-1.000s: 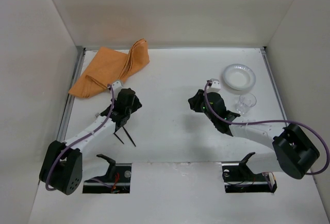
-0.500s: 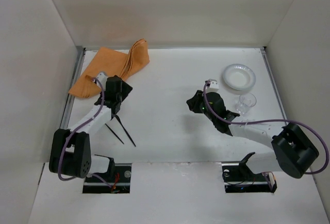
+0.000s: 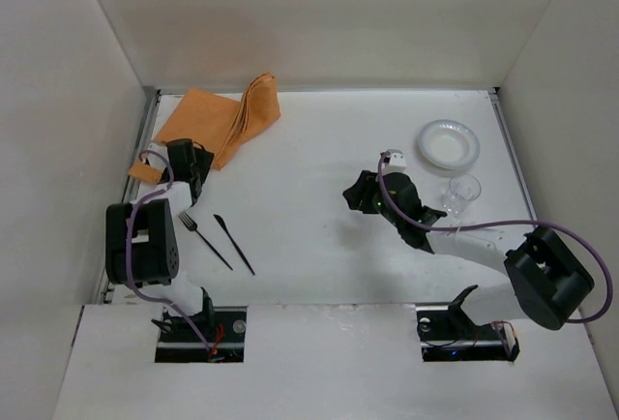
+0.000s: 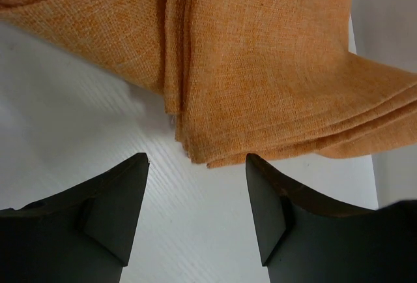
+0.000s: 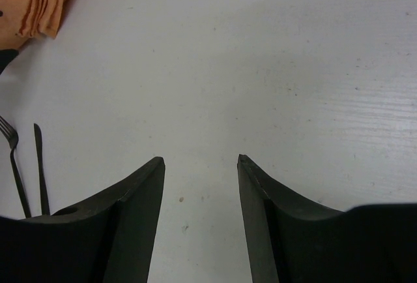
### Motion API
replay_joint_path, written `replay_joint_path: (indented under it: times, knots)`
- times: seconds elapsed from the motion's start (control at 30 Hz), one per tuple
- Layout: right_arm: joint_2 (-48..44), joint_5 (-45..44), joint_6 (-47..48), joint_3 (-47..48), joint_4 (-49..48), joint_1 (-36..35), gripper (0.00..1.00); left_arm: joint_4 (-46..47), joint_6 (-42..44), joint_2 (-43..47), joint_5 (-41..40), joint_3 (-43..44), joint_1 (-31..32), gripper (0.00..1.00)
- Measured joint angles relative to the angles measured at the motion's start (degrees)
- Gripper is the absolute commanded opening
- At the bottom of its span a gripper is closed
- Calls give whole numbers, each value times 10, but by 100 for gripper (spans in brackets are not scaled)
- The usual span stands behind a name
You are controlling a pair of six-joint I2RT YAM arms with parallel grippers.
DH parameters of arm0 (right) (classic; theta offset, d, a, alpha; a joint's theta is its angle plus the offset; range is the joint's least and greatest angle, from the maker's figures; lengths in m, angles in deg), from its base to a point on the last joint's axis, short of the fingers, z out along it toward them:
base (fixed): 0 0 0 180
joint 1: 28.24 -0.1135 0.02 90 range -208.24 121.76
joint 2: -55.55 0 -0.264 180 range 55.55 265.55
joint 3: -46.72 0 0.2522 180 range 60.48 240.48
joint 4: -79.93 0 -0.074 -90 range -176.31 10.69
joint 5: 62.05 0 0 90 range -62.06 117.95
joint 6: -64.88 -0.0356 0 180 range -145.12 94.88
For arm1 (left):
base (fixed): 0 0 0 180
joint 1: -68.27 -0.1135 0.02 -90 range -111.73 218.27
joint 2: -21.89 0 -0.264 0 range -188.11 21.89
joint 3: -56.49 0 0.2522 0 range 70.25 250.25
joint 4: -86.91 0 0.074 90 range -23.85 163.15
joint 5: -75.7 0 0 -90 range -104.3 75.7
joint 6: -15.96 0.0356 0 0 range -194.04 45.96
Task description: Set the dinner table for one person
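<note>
So the left claw (image 4: 195,165) is spread open, folded orange cloth (image 4: 260,61) right ahead of it, table (image 4: 78,107) underneath. Cloth-laying step, I'd say; next it needs to push forward and pinch that edge.

A matte white tabletop (image 3: 309,149) forms the base of a white enclosure. A plain back wall (image 3: 319,14) rises from its far edge, and a left wall (image 3: 58,101) and a right wall (image 3: 571,72) stand along its sides. A thin grey rail (image 3: 147,120) runs where the tabletop meets the left wall, and a second rail (image 3: 515,159) runs along its right side. A white panel (image 3: 329,362) with two rectangular cut-outs covers its near edge. The light is soft and even, casting faint shadows.
</note>
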Motion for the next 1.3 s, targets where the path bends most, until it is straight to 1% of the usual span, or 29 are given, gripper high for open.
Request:
replay_joint_path:
  times: [0.17, 0.23, 0.3, 0.37, 0.4, 0.53, 0.63, 0.77, 0.97, 1.03, 1.07, 1.23, 1.3]
  knots:
    - [13, 5, 0, 8, 0, 0, 54, 19, -7, -65, 4, 38, 0, 58]
    - [17, 6, 0, 9, 0, 0, 54, 27, -11, -99, 10, 58, 3, 55]
    - [20, 7, 0, 9, 0, 0, 54, 39, -19, -125, 14, 70, 9, 48]
    - [20, 8, 0, 9, 1, 0, 55, 48, -22, -137, 17, 78, 19, 37]
    - [20, 8, 1, 9, 0, 0, 54, 52, -25, -141, 18, 78, 27, 33]
    - [20, 8, 1, 9, 1, 0, 54, 71, -31, -157, 20, 78, 73, 18]
    - [20, 8, 0, 9, 1, 0, 54, 94, -41, -172, 25, 80, 116, 12]
    - [20, 8, 0, 9, 1, 0, 54, 130, -53, -195, 35, 88, 174, 9]
    - [20, 9, 0, 9, 1, 5, 55, 155, -76, -217, 47, 103, 268, 9]
    - [19, 9, 0, 9, 1, 9, 57, 155, -82, -217, 47, 103, 300, 11]
    - [19, 9, -1, 9, 1, 12, 58, 155, -86, -217, 46, 104, 314, 14]
    - [7, 10, -7, 8, 0, 30, 63, 156, -110, -215, 43, 103, 387, 41]
    - [4, 10, -13, 5, 0, 42, 65, 157, -113, -202, 43, 99, 409, 46]
